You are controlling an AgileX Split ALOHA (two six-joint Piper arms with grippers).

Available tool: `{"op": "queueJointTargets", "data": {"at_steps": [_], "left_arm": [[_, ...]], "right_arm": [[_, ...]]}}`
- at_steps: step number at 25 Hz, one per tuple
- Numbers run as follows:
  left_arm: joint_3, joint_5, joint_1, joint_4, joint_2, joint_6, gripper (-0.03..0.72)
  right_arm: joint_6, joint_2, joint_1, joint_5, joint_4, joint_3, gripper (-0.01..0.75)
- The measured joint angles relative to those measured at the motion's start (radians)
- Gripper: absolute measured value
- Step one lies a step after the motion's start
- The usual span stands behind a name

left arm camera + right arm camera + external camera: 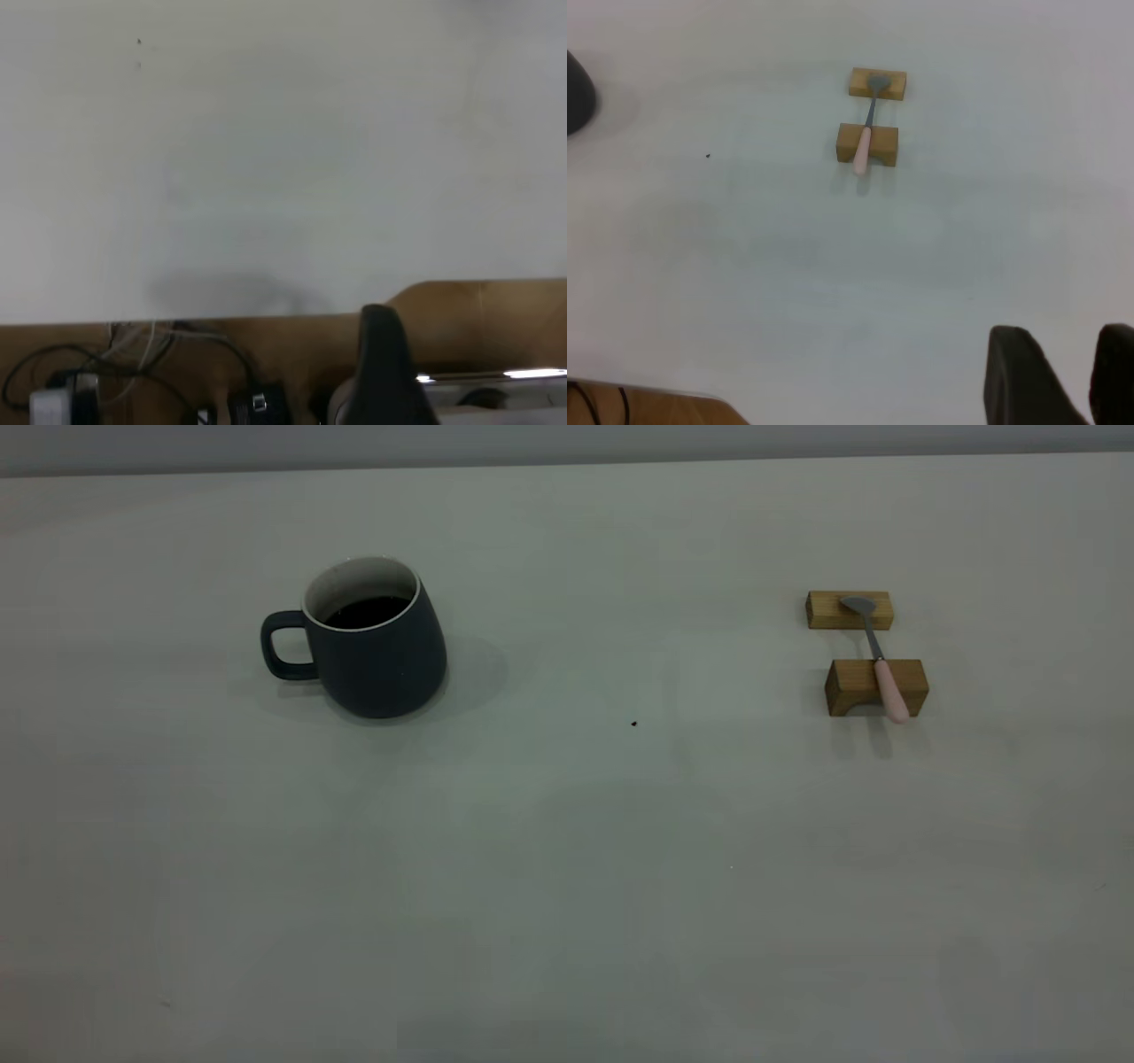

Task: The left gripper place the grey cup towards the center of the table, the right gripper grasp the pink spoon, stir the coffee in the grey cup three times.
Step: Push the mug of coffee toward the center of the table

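Exterior view: one grey cup [372, 642] stands upright on the table [567, 868], coffee [370, 611] inside, handle to the view's left. One pink spoon [877, 657] lies across two wooden blocks [864, 651], bowl on the farther block, handle on the nearer. Neither arm appears. One dark speck [633, 724] lies between cup and spoon.

Left wrist view: the left gripper [381, 372] shows one dark finger over the off-white table's edge; its opening cannot be told. Cables [133, 372] lie beyond.

Right wrist view: the right gripper [1063, 376] has two fingers narrowly parted, empty, the spoon well ahead of them.
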Motion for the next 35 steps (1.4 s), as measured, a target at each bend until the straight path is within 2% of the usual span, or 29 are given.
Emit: {"op": "queueJointTargets", "data": {"at_steps": [9, 14, 17, 21, 28, 35], "left_arm": [[-0.126, -0.325, 0.0, 0.002, 0.536, -0.001, 0.568], [-0.292, -0.373, 0.0, 0.002, 0.842, 0.114, 0.568], [-0.398, -0.367, 0.0, 0.002, 0.999, 0.279, 0.568], [-0.53, -0.38, -0.01, -0.011, 1.193, 0.626, 0.568], [-0.75, -0.305, -0.032, -0.154, 1.482, 1.196, 0.568], [-0.887, -0.299, -0.032, -0.321, 1.656, 1.469, 0.568]], "right_arm": [[0.0, 0.0, 0.0, 0.0, 0.0, 0.0, 0.237], [0.0, 0.0, 0.0, 0.0, 0.0, 0.0, 0.237], [0.0, 0.0, 0.0, 0.0, 0.0, 0.0, 0.237], [0.0, 0.0, 0.0, 0.0, 0.0, 0.0, 0.237], [0.0, 0.0, 0.0, 0.0, 0.0, 0.0, 0.237], [0.0, 0.0, 0.0, 0.0, 0.001, 0.0, 0.237]]}}
